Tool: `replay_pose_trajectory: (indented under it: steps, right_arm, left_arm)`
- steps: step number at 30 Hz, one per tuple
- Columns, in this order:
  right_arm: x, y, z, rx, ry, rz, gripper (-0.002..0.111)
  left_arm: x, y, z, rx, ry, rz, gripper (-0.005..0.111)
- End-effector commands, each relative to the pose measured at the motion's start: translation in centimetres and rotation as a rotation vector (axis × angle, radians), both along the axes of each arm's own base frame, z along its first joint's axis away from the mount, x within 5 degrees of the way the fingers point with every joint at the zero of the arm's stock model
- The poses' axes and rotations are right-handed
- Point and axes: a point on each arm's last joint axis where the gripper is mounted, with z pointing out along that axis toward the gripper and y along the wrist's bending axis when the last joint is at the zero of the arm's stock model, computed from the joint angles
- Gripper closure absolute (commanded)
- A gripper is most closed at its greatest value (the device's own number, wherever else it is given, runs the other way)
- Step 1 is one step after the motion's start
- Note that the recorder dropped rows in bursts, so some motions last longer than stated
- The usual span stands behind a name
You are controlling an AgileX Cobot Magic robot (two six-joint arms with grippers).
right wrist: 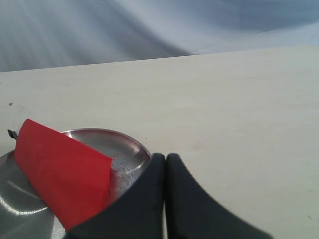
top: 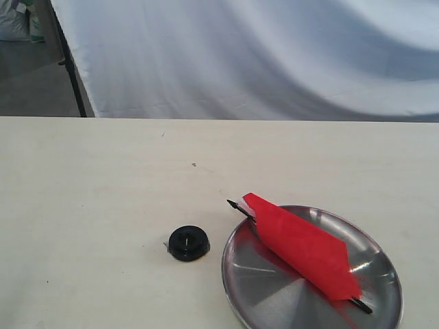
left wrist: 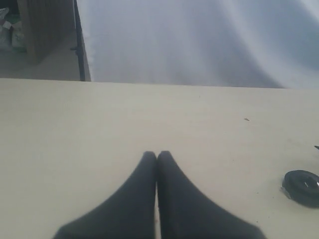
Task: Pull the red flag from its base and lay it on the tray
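The red flag [top: 302,247] lies across the round silver tray [top: 374,247] at the front right, its black pole tip [top: 232,203] poking over the rim toward the left. The black disc base [top: 188,242] sits on the table just left of the tray, with nothing in its hole. Neither gripper shows in the exterior view. My left gripper [left wrist: 157,155] is shut on nothing above bare table, the base [left wrist: 302,186] off to its side. My right gripper [right wrist: 165,158] is also shut and holds nothing, next to the tray's rim [right wrist: 142,149] and the flag [right wrist: 62,172].
The pale table top [top: 103,192] spreads wide to the left and behind the tray. A white cloth backdrop [top: 274,55] hangs behind the table's far edge. A black stand leg [top: 72,68] is at the back left.
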Motion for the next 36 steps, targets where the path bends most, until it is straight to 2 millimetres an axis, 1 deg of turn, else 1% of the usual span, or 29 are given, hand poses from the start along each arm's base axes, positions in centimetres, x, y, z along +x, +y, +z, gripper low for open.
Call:
replay_pose_trajectory:
  steps: [1,4,36]
  right_arm:
    - [-0.02,-0.04,0.12,-0.008,-0.014,-0.002,0.109]
    - [-0.02,-0.04,0.12,-0.008,-0.014,-0.002,0.109]
    - [-0.02,-0.04,0.12,-0.008,-0.014,-0.002,0.109]
  left_arm:
    - [-0.01,-0.02,-0.11,-0.021,0.004,0.002,0.107]
    - [-0.19,0.01,-0.88,-0.023,0.090,0.007,0.107]
    - [-0.19,0.01,-0.88,-0.025,0.090,0.007,0.107]
